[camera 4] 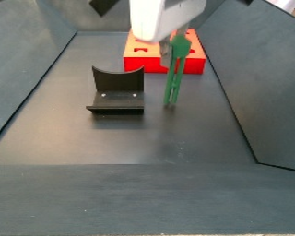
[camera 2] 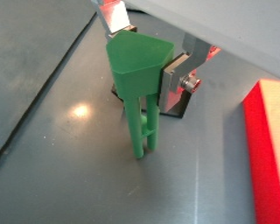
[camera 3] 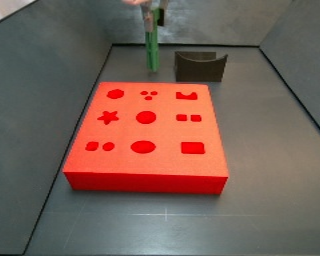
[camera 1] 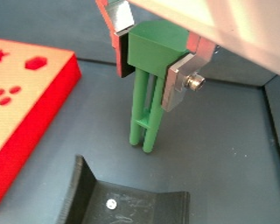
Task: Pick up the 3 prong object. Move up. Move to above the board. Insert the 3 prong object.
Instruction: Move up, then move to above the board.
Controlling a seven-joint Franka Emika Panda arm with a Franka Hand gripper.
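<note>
My gripper [camera 1: 154,54] is shut on the green block head of the 3 prong object [camera 1: 146,96], its silver fingers [camera 1: 178,80] on both sides. The green prongs hang straight down, tips just above or on the grey floor. It also shows in a wrist view [camera 2: 137,87] and in both side views [camera 3: 152,45] [camera 4: 173,74]. The red board [camera 3: 149,135] with shaped cutouts lies flat; the gripper [camera 3: 152,12] is beyond its far edge, not over it. In a side view the gripper [camera 4: 175,35] is beside the board [camera 4: 157,57].
The dark grey U-shaped holder [camera 3: 200,66] stands on the floor beside the 3 prong object, and shows in a side view [camera 4: 115,90] and a wrist view [camera 1: 125,201]. Grey walls enclose the floor on all sides.
</note>
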